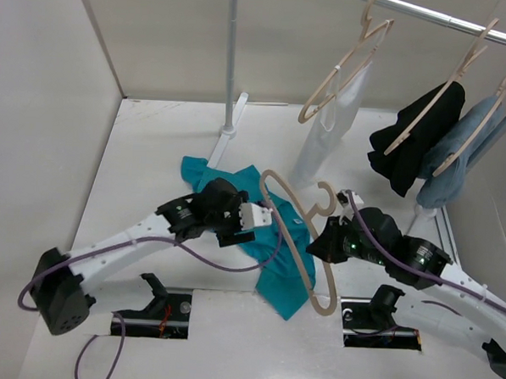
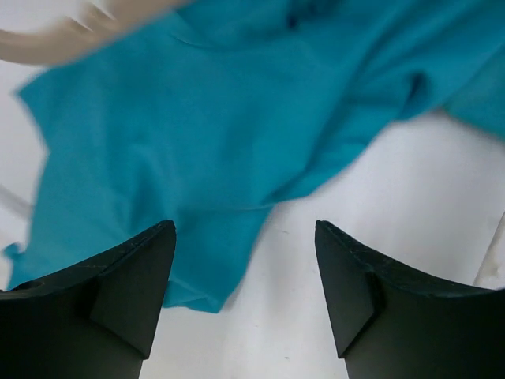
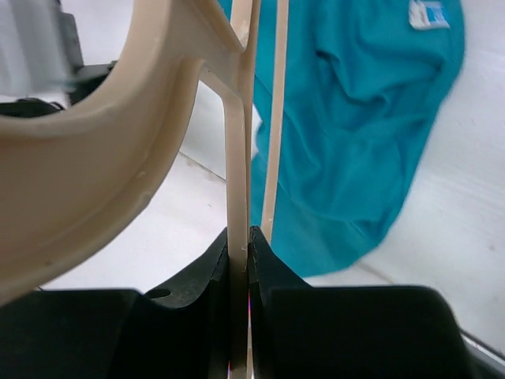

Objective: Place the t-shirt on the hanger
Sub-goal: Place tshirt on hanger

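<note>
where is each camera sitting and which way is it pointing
Top external: above and behind the bases, looking down on the table; both arms show.
Left wrist: on the left arm, looking down past the open left gripper at the t-shirt.
Right wrist: on the right arm, looking along the right gripper, shut on the hanger.
Shared: both wrist views show the t-shirt lying on the table.

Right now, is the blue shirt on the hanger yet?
Not yet. The shirt lies crumpled on the table, and the right claw holds the bare hanger over it.
</note>
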Controlling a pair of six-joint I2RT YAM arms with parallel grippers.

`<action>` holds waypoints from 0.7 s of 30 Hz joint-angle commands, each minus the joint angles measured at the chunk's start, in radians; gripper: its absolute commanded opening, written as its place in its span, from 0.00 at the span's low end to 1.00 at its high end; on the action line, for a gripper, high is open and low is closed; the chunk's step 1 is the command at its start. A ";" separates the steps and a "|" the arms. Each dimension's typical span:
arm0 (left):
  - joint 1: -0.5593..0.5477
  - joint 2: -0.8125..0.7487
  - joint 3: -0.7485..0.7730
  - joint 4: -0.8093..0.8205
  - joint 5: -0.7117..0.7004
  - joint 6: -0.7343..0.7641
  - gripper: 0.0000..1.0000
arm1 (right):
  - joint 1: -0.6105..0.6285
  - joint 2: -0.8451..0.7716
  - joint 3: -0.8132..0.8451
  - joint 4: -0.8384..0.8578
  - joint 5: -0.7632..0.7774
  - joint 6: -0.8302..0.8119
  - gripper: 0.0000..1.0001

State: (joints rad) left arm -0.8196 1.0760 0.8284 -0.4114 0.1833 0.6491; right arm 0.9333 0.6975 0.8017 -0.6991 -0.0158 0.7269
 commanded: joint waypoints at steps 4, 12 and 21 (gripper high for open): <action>-0.030 0.142 -0.060 0.124 -0.024 0.169 0.70 | -0.008 -0.024 0.001 -0.158 0.036 0.055 0.00; -0.018 0.306 -0.141 0.253 -0.059 0.242 0.42 | -0.082 -0.078 0.001 -0.226 0.024 0.055 0.00; 0.135 0.285 -0.163 0.142 -0.068 0.374 0.00 | -0.116 -0.096 -0.068 -0.192 -0.048 0.043 0.00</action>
State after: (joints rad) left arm -0.7338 1.4029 0.6834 -0.2100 0.1215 0.9360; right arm 0.8234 0.6060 0.7609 -0.9318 -0.0189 0.7673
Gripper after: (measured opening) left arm 0.007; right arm 0.144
